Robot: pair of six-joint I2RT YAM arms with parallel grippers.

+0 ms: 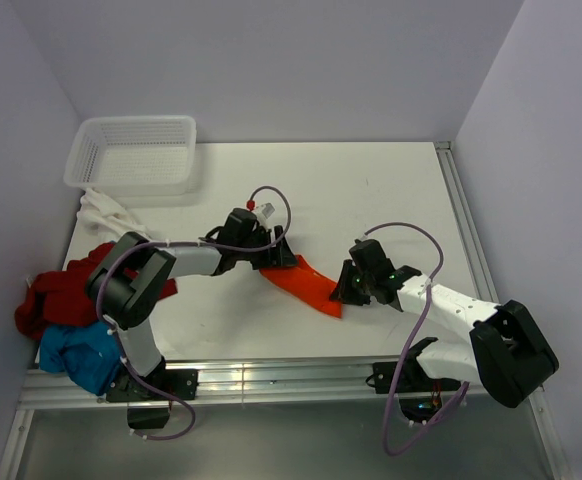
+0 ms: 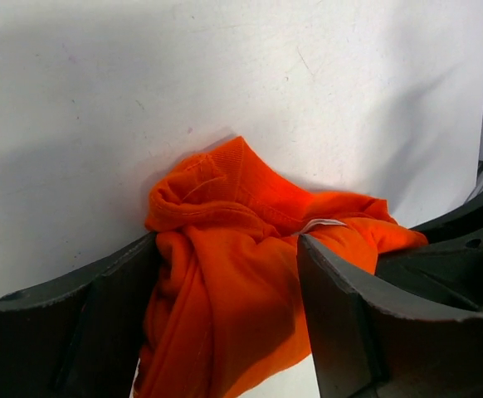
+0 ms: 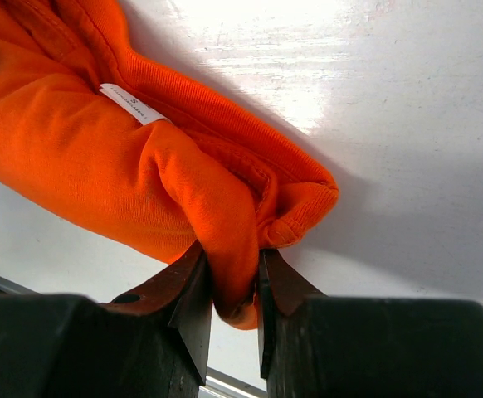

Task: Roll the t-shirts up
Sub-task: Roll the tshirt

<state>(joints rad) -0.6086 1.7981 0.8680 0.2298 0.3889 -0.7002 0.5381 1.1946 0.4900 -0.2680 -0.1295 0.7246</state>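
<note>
Roughly at the middle of the table [image 1: 391, 190], the orange t-shirt [image 1: 306, 282] lay bunched into a strip. Left gripper [image 2: 229, 249] clasped its thick left end, fingers parted wide by the fabric. Right gripper [image 3: 233, 290] pinched a fold at the right end, jaws narrow.

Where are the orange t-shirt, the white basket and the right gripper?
orange t-shirt [image 1: 303, 281], top external view, middle of the bunched fabric strip.
white basket [image 1: 131, 182], top external view, its near wall.
right gripper [image 3: 235, 286], right wrist view, between its fingertips, pinching the fabric's end.

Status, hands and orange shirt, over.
Left hand shut on bright orange fabric t-shirt. Right hand shut on its other end. Heap of red, turquoise, white shirts far left.
</note>
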